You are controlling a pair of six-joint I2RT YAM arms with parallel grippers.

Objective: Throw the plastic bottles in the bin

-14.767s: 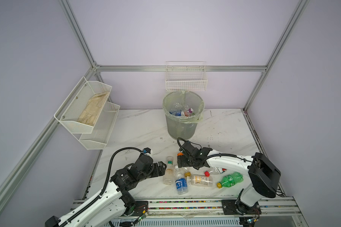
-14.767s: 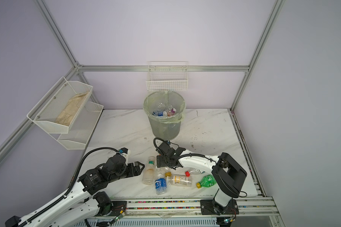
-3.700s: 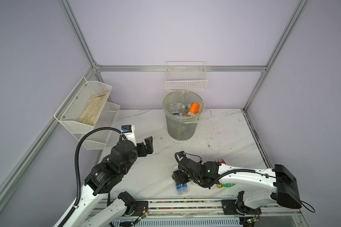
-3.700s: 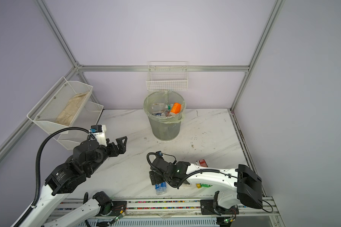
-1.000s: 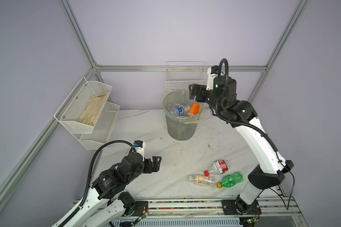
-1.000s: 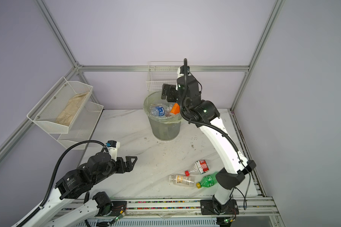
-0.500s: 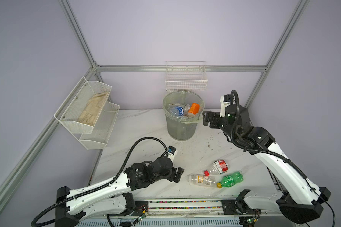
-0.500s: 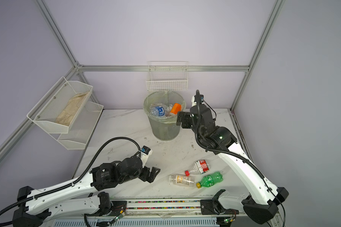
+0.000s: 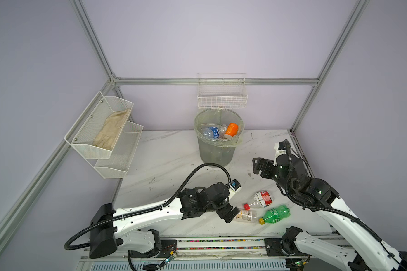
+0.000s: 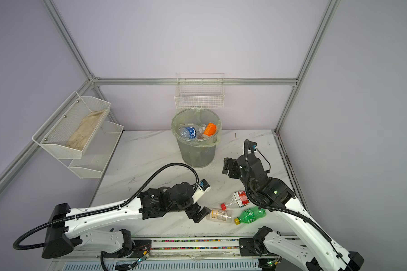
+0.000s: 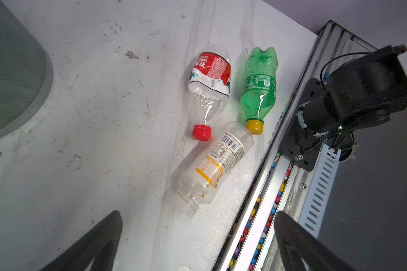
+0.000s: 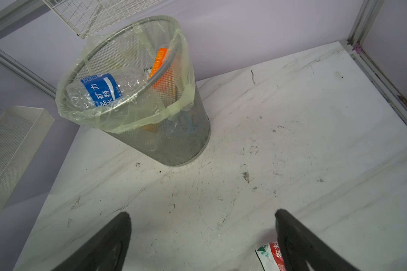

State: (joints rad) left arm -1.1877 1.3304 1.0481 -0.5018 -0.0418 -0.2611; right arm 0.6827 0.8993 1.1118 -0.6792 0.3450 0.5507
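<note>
While hovering in front of the green-lined round grey mesh bin [image 9: 215,152], holds left gripper [image 9: 228,214] jaws wide apart, empty, just short of the clear plastic bottle [image 9: 246,215] with orange-white label. Crushed red-labelled clear bottle [image 9: 261,199] and all-green bottle [image 9: 275,213] lying front-right of bin. Right gripper [image 9: 256,166] jaws apart, empty, right of bin. Blue-labelled bottle [image 9: 211,131] and orange bottle [image 9: 231,129] inside bin.

Overhead stereo pair, two wrist close-ups
</note>
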